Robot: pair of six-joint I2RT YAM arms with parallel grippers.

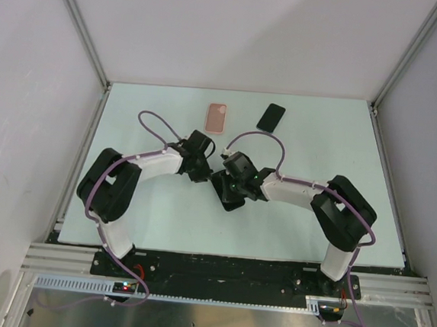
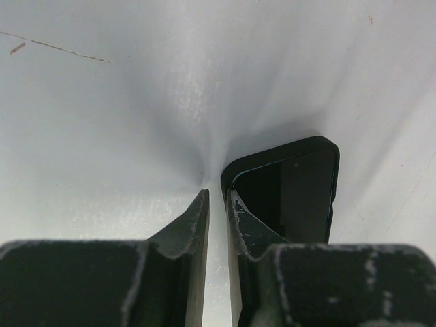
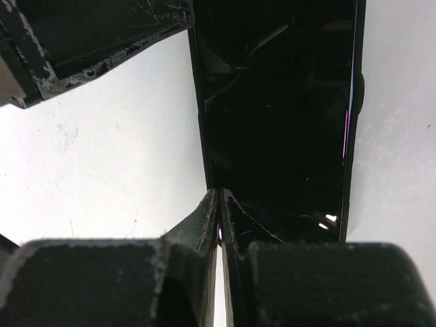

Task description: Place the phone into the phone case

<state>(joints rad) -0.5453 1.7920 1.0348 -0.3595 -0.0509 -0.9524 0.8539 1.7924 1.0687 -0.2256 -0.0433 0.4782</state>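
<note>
1. The left claw (image 2: 217, 195) is almost clenched. Only a slit is left between its tips, and nothing sits in it; bare counter (image 1: 319, 149) shows through.
2. The right claw (image 3: 219, 192) is clenched tight, its tips all but meeting, and it grasps nothing.
3. Both claws point down at the phone (image 3: 279, 136), which lies flat with its glass up on the counter between the two arms. Each claw's tips stand right at an edge of it. In the right wrist view, the left claw shows just beside the same long edge. Whether either tip presses on the phone cannot be told.
4. The pink phone case (image 1: 217, 118) lies farther back on the counter, well apart from the phone. Near it is a dark flat slab (image 1: 271, 117), and I cannot tell what that is.
5. The step in hand looks like working at the edge of a phone that already sits in a black case. One claw should probably brace the phone while the other works a closed tip along an edge.
6. Push low and slowly. The glass is slick, so a tip riding on top will likely skid off or spin the phone.
7. The phone is already in a black case, so it need not be carried to one.
</note>
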